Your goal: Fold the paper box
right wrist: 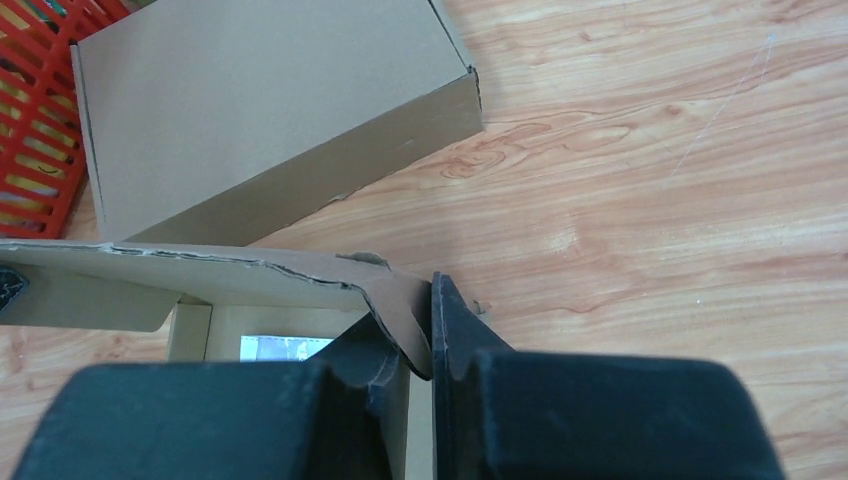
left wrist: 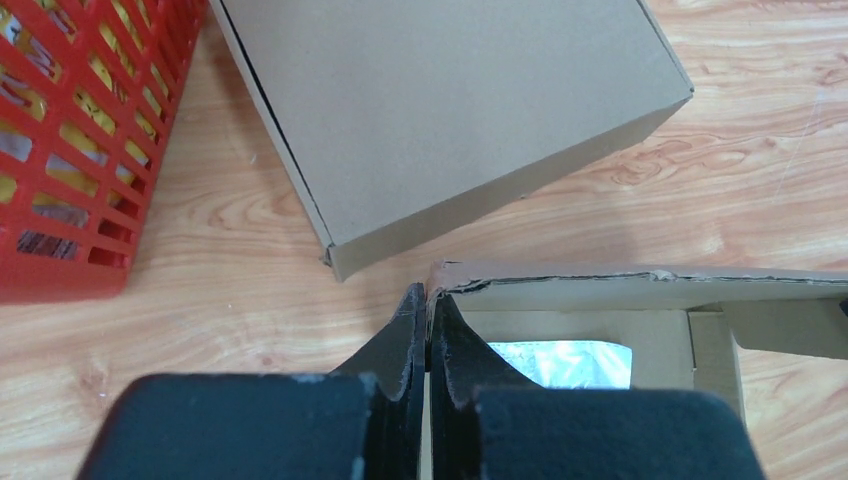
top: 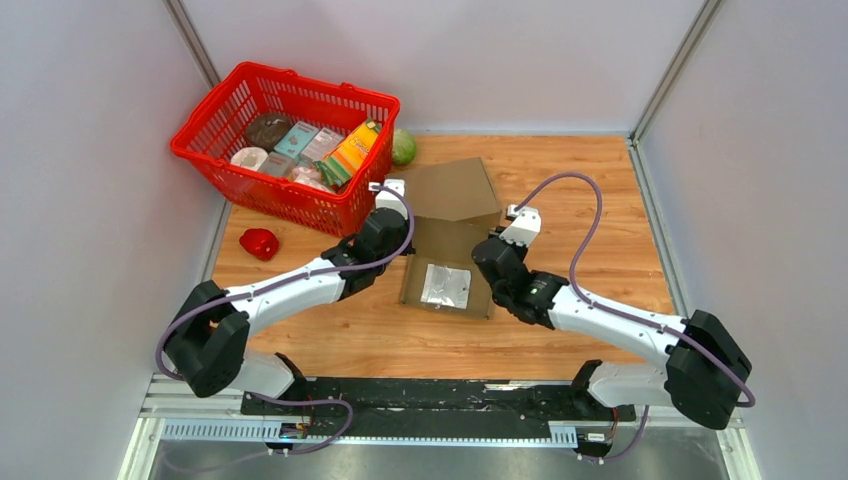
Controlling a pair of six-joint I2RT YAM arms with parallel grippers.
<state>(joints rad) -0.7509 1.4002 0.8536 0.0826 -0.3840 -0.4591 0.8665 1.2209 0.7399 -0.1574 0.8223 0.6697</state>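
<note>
A brown paper box (top: pixel 452 238) sits open at the middle of a wooden table (top: pixel 640 220), its lid (top: pixel 455 188) raised and a silver foil pouch (top: pixel 445 285) lying on its floor, as two robot arms reach in from the near edge. The left gripper (left wrist: pixel 427 300), its fingers pressed together with no visible gap, meets the box's far left corner; whether any card is nipped between the tips cannot be told. The right gripper (right wrist: pixel 410 315), fingers narrow, has the torn flap at the far right corner between them. A red shopping basket (top: pixel 200 150) packed with groceries fills the far left corner, with a green round vegetable (top: pixel 403 147) just beside it at the far edge and a red pepper (top: pixel 259 243) near the left edge.
</note>
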